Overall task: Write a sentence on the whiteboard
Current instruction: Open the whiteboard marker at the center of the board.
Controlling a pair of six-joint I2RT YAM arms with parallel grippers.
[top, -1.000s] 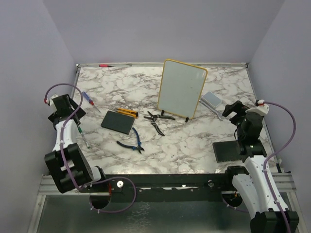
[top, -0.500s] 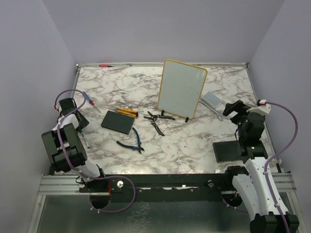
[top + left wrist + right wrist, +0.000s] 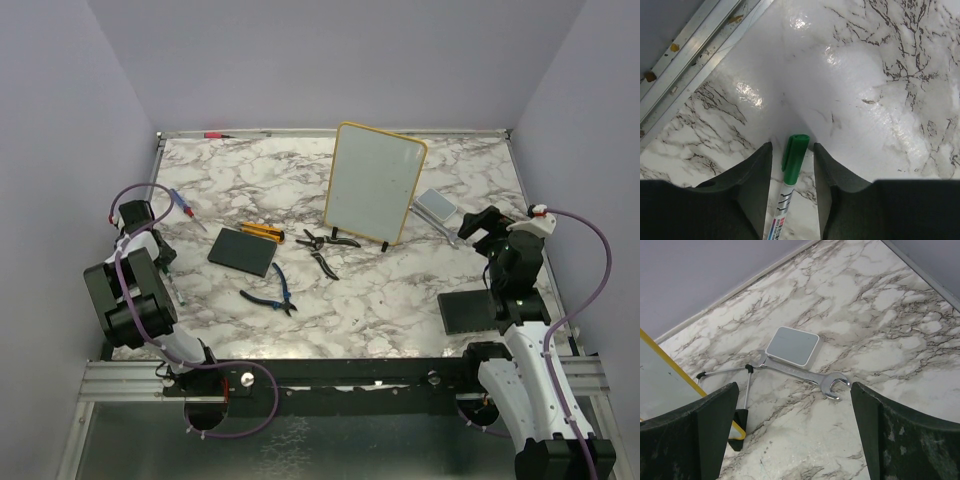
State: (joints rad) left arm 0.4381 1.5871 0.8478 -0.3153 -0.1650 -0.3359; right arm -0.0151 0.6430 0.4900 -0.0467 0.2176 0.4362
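Marble desk [image 3: 400,300] lies under both arms. Near the left edge, the left fingers [image 3: 752,170] stand on each side of a green pen [image 3: 794,155], with thin gaps, not squeezing it. On the right, the right fingers [image 3: 900,430] are wide open and hold nothing. Farther back, the whiteboard [image 3: 375,182] stands upright in the middle.

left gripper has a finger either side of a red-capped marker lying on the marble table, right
Not quite: the cap is green, not red, as the left wrist view shows. The left gripper does have a finger either side of the marker lying on the marble table.
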